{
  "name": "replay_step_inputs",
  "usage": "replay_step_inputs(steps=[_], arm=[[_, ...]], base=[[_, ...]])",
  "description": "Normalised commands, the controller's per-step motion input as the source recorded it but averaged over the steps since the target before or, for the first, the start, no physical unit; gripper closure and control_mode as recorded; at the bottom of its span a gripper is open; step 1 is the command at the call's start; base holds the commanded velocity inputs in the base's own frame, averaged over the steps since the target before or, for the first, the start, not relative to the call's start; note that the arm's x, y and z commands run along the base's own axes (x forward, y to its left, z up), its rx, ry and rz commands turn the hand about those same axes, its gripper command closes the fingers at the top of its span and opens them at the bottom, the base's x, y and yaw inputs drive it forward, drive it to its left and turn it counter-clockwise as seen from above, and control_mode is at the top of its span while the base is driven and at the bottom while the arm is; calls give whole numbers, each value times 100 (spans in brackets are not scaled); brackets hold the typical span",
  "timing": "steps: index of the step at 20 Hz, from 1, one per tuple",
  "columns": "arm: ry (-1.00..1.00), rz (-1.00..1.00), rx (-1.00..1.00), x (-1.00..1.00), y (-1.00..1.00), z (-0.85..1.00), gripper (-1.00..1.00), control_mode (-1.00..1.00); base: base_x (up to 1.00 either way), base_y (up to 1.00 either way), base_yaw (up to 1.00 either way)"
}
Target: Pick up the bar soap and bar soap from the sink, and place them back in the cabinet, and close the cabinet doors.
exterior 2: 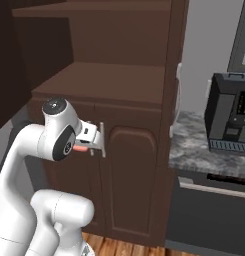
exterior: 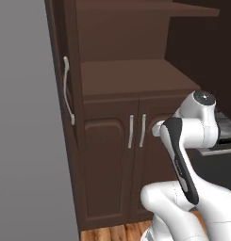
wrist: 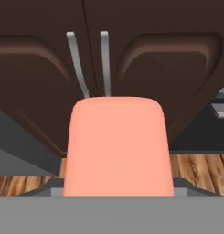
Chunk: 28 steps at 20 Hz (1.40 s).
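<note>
The gripper is clamping the flat bar soap, apparently carrying it toward the open cabinet's shelf above the arched doors.

bar soap in end effector; before cabinet lower doors

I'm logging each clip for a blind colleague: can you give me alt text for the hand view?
A salmon-orange bar soap is held up close at the hand, covering the lower middle. Behind it are two dark brown arched-panel doors with a pair of slim silver handles at their meeting edge, and wood flooring below.
</note>
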Motion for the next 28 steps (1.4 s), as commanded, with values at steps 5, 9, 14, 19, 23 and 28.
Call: replay_step_inputs(steps=[5, 9, 14, 19, 23, 28], arm=[[0, 0, 0, 0, 0, 0, 100, 100], [0, 0, 0, 0, 0, 0, 100, 100], [0, 0, 0, 0, 0, 0, 100, 100], [0, 0, 0, 0, 0, 0, 100, 100], [0, 0, 0, 0, 0, 0, 100, 100], [0, 0, 0, 0, 0, 0, 100, 100]], base=[[28, 0, -16], [38, 1, -12], [34, 11, -14], [8, 15, -18], [6, 13, -7], [24, 18, 0]])
